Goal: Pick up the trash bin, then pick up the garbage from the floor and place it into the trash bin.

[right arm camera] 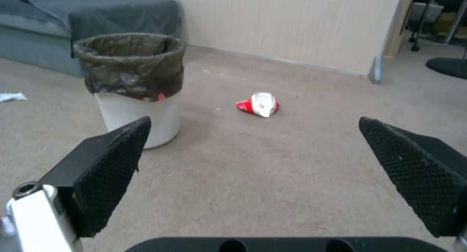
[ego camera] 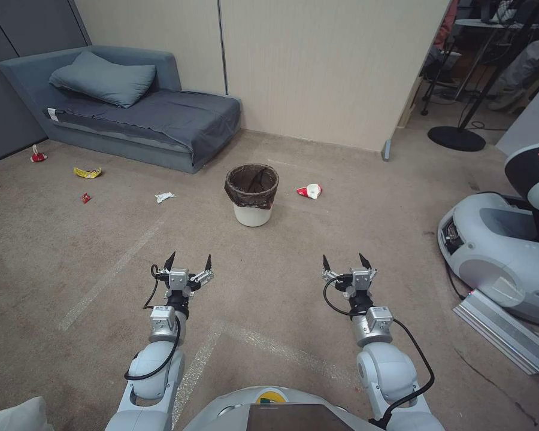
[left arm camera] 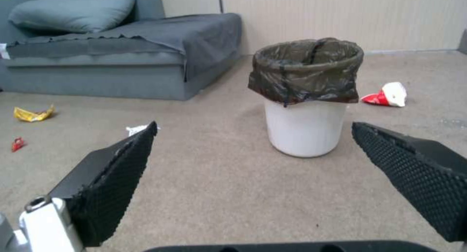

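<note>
Bin (ego camera: 252,194) upright, dead ahead between my tools; left tool (ego camera: 188,261) slightly nearer, right tool (ego camera: 347,261) too spread wide, empty.

A lab room staged as a living space: beige carpeted floor (ego camera: 269,299), grey-blue fabric daybed (ego camera: 132,120) with matching pillow (ego camera: 102,78), pale ribbed partition wall (ego camera: 317,66), another white robot base (ego camera: 503,257).

Beige carpet floor (ego camera: 317,287); grey-blue daybed (ego camera: 161,120) with pillow (ego camera: 102,78) against cream panelled wall (ego camera: 317,66).
</note>
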